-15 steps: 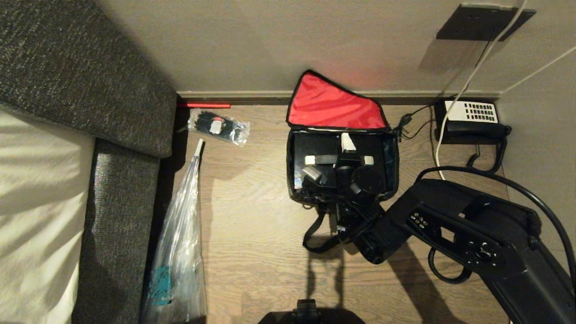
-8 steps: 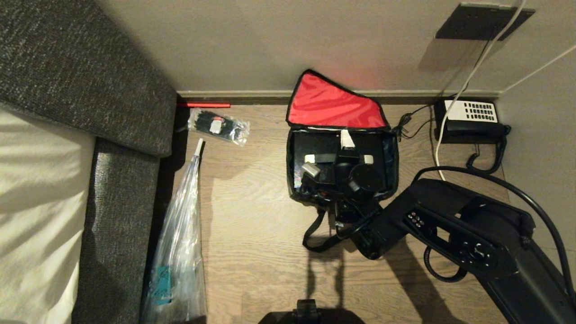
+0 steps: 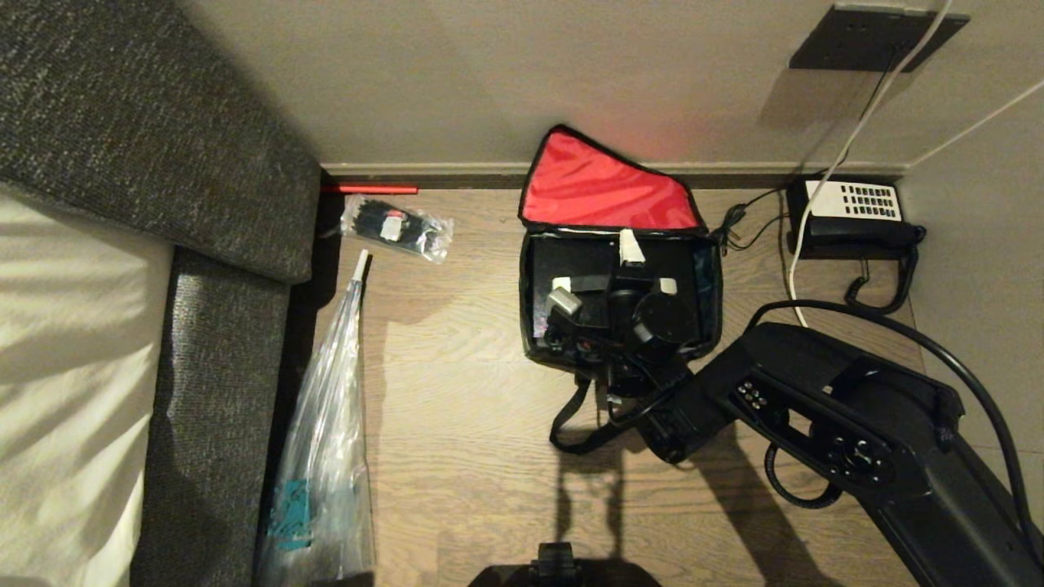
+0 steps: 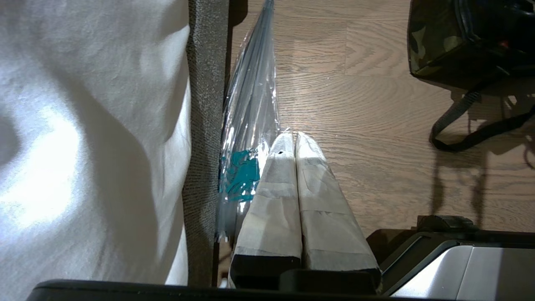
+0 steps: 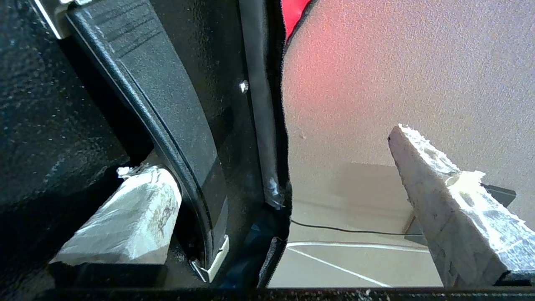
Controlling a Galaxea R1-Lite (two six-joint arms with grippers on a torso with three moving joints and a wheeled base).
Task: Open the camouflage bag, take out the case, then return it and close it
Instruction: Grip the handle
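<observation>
**Right gripper spread wide in the open bag, one finger at the case's handle**

Right gripper (image 5: pixel 284 196): jaws wide apart, nothing clamped between them. In the right wrist view one taped finger (image 5: pixel 125 225) sits low at the curved black handle of the case (image 5: pixel 167 92); the other finger (image 5: pixel 443 200) stands free, with only wall behind it. Whether the first finger actually presses on the case, cannot tell.

Head view: the right gripper (image 3: pixel 608 281) reaches down into the open top of the camouflage bag (image 3: pixel 708 285), the right arm coming in from the lower right. The case (image 3: pixel 575 259) lies inside the bag, filling most of its width, pale clasps showing on its top face. The bag's red-lined lid (image 3: pixel 603 191) is folded back against the wall. One black strap handle (image 3: pixel 571 424) trails on the wooden floor (image 3: pixel 473 391) on the near side of the bag.

Left gripper (image 4: pixel 294 138): taped fingers pressed together, empty, parked above the floor beside a clear plastic bag (image 4: pixel 250 108) that lies along the bed edge (image 4: pixel 205 125).

Further out: a small clear packet of black items (image 3: pixel 395 227) left of the bag near the wall; a black telephone (image 3: pixel 852 216) in the corner to the right.
</observation>
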